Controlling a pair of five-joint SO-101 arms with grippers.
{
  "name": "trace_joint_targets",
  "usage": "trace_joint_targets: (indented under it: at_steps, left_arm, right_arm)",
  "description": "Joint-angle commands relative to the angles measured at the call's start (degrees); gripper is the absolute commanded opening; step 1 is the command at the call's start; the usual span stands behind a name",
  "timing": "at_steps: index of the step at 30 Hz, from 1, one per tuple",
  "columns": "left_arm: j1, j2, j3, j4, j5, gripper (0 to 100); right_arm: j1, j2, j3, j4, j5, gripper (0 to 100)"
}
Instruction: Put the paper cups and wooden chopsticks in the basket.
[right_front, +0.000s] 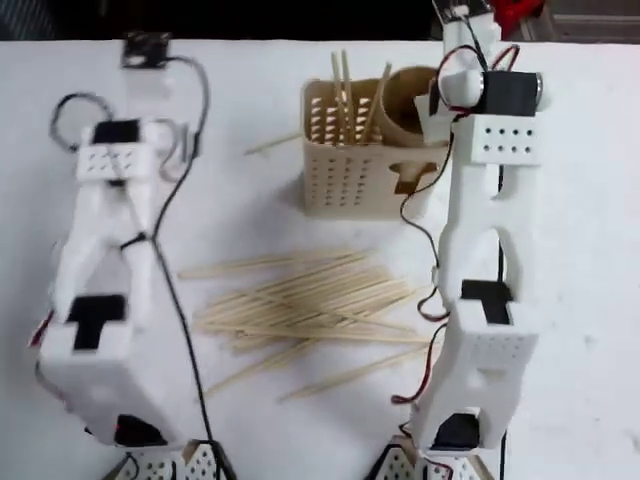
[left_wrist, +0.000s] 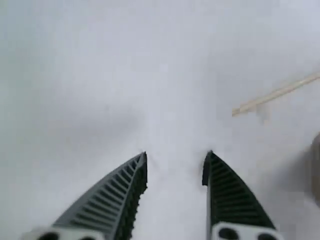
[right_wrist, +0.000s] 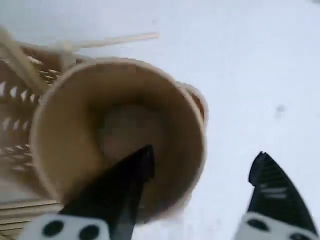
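Both arms are white printed shells with black servo blocks set in. The left arm (right_front: 100, 250) carries a plate (right_front: 112, 160) of small holes and a looping black cable (right_front: 172, 290). The right arm (right_front: 490, 250) has a like plate and thin red and black wires (right_front: 437, 300). The left tool (left_wrist: 176, 156) has dark ribbed fingers (left_wrist: 120, 195) on white bases with black screw holes. The right tool (right_wrist: 204, 152) is black-fingered.

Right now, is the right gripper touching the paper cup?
Cannot tell. In the right wrist view the open right gripper straddles the paper cup wall: one finger overlaps its inside, with contact unclear, and the other stands clear outside.
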Motion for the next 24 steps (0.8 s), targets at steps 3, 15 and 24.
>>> trace_joint_targets:
  at_steps: [3, 15, 24]
  left_arm:
    - [6.8, 23.4, -28.9, 3.0, 3.2, 20]
    - [8.0, 61.2, -87.2, 16.4, 6.1, 21]
    - [11.2, 61.4, -88.4, 16.2, 3.2, 21]
  right_arm:
    - [-3.8, -10.8, 0.1, 0.0, -0.4, 30.2]
    - [-3.6, -13.5, 0.3, 2.4, -0.4, 30.2]
    - [-3.5, -23.0, 10.7, 2.3, 0.1, 30.2]
